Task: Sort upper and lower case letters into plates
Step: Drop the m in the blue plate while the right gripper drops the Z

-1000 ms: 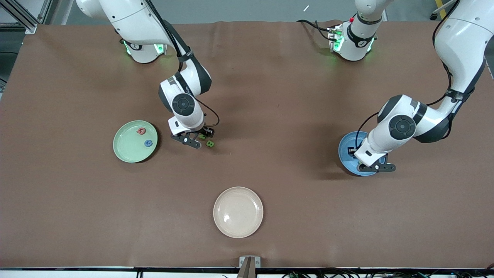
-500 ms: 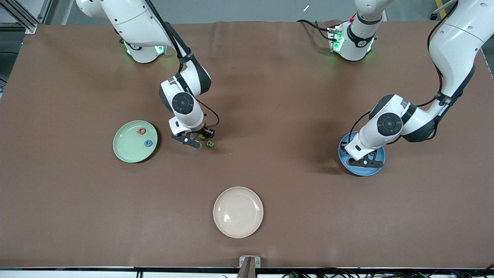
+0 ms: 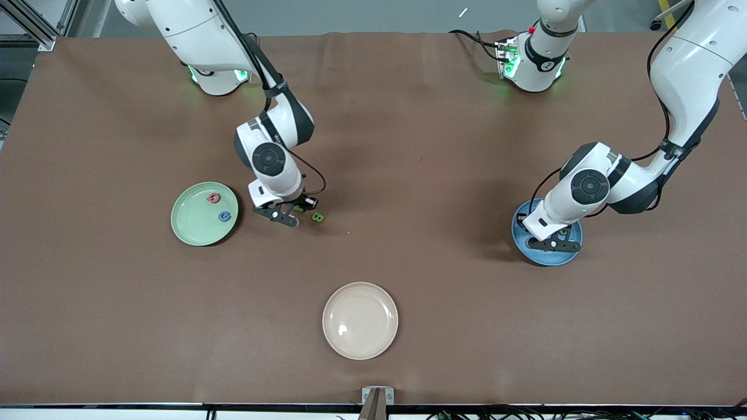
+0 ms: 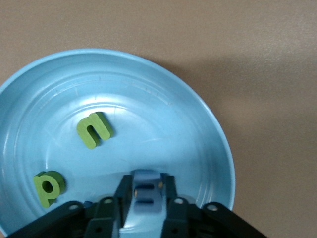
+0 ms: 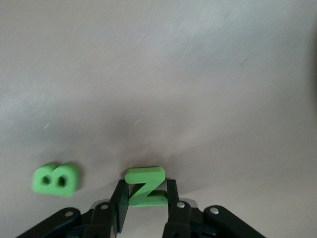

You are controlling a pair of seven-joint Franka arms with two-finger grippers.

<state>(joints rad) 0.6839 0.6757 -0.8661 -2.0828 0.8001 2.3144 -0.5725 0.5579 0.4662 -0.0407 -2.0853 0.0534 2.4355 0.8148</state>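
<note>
Only the right wrist view shows the right hand [image 5: 145, 191] clamped on the green Z [image 5: 145, 186], the green B [image 5: 56, 179] beside it on the worktop [image 3: 408, 146]. The left hand [image 4: 144, 198], slightly parted, frames a blue letter [image 4: 144, 197] in the blue plate [image 4: 198, 148] with green u [image 4: 94, 130] and p [image 4: 48, 187]. The green plate [image 3: 192, 227] holds red Q [image 3: 213, 199] and blue G [image 3: 224, 217]; a cream plate [image 3: 360, 320] lies nearest the front camera.

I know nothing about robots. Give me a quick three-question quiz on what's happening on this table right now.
1. True or false: the cream plate holds a letter.
2. Which letter is the right gripper shut on? A) green Z B) green B C) red Q
3. How many green letters lie in the blue plate under the left gripper?

Key: 1 false. 2 A. 3 two, the u and the p.
</note>
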